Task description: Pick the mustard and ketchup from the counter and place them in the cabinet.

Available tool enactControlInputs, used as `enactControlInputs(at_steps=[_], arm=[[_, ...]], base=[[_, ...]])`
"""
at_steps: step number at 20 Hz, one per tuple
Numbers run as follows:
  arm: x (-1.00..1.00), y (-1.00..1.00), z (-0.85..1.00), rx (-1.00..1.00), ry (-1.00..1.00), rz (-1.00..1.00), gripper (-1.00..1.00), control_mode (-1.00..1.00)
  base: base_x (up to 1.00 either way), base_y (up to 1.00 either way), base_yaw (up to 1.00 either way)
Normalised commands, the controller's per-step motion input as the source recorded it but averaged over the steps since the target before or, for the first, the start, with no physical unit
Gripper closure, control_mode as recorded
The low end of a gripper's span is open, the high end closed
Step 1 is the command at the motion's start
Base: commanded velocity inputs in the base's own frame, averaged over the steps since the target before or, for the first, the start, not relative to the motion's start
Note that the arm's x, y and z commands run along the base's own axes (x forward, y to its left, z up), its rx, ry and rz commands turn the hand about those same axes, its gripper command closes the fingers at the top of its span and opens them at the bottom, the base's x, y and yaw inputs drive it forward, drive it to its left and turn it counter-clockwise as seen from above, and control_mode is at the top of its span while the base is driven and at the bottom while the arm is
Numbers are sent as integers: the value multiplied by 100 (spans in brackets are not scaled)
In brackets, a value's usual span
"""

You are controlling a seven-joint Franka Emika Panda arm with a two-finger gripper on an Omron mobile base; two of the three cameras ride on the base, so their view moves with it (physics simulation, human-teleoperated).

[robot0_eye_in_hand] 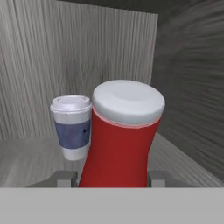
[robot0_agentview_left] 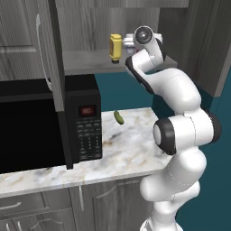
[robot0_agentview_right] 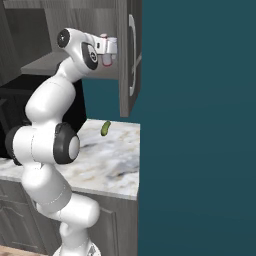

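Ketchup fills the centre of the hand view, white cap up, clamped upright between the gripper fingers that show at either side of its base, presumably kept vertical so it can be set down standing. Cabinet sits in the upper part of the left base view with its door swung open over the black microwave, and the mustard already stands on its shelf, so I judge half the job done. Smaller items: a white-and-blue paper cup just left of the ketchup at the cabinet's back, likely crowding the drop spot, and a green pickle left on the counter mid-frame.
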Motion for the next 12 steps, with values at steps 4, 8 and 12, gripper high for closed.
enactControlInputs(at_steps=[4, 8, 12], arm=[[5, 0, -22, 0, 0, 0, 100, -100], [7, 0, -24, 0, 0, 0, 100, -100], [9, 0, -22, 0, 0, 0, 100, -100]], base=[[0, 0, 0], [0, 0, 0], [0, 0, 0]])
